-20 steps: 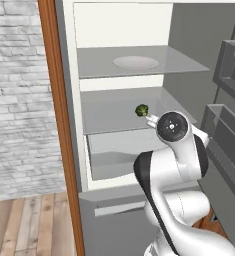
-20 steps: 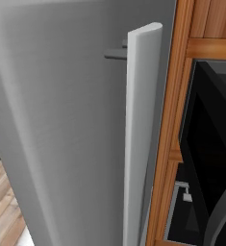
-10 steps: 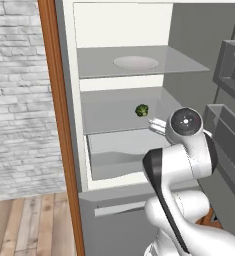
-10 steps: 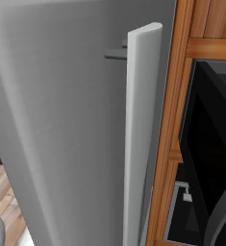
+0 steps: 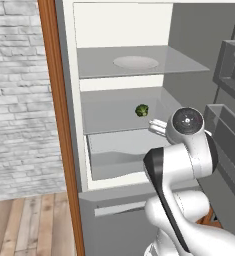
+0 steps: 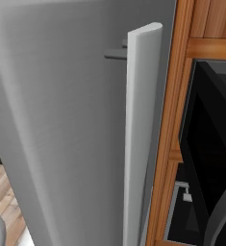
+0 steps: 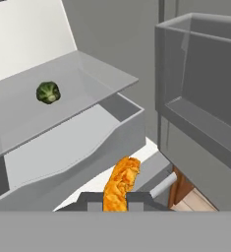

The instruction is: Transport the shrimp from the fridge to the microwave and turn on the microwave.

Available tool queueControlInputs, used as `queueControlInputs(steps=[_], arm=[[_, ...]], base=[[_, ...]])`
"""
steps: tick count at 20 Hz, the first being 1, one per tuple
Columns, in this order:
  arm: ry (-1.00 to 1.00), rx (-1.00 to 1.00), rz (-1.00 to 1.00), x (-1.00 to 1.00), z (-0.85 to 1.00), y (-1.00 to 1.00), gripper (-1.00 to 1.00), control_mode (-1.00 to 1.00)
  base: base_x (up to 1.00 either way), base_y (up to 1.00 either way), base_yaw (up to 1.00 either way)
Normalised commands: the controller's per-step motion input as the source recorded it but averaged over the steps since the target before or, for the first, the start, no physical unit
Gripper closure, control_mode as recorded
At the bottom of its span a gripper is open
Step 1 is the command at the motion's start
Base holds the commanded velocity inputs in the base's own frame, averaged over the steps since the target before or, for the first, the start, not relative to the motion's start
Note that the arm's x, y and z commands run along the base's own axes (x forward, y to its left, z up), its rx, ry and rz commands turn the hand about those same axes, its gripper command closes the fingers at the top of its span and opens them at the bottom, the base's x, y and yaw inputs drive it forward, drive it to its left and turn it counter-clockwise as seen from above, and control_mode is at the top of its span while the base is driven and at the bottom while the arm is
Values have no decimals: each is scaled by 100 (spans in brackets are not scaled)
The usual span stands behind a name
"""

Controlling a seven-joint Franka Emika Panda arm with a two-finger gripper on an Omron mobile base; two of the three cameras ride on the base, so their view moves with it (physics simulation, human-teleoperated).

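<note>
In the hand view my gripper point(image 7: 118, 199) is shut on the shrimp point(image 7: 121, 181), a small curved orange piece that sticks up between the two dark fingertips point(image 7: 139, 198). It is held out in front of the fridge point(image 5: 114, 25), over the front edge of the open drawer point(image 7: 63, 147). In the left base view my white arm point(image 5: 181, 160) stands before the fridge's lower shelves, with the hand behind its wrist. A black built-in appliance point(image 6: 206, 144) sits in the wooden cabinet at the right; I cannot tell whether it is the microwave.
A green broccoli floret point(image 5: 142, 110) point(image 7: 48, 92) lies on the middle shelf. A white plate point(image 5: 135, 62) rests on the upper shelf. Grey door bins point(image 7: 200, 74) point(image 5: 231, 65) jut out close on the right. The open fridge door point(image 6: 61, 96) and its handle point(image 6: 141, 134) block the right base view.
My arm's wrist has swung to the right and drawn back from the shelves, with the shrimp still in the gripper. The broccoli and plate have stayed put.
</note>
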Motion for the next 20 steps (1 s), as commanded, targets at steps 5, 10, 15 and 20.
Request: queueControlInputs(steps=[5, 10, 15, 20], arm=[[0, 0, 0, 0, 0, 0, 100, 100], [0, 0, 0, 0, 0, 0, 100, 100], [0, 0, 0, 0, 0, 0, 100, 100], [0, 0, 0, 0, 0, 0, 100, 100]], base=[[0, 13, -2], [0, 26, -8], [0, 27, 0], [0, 43, 15]])
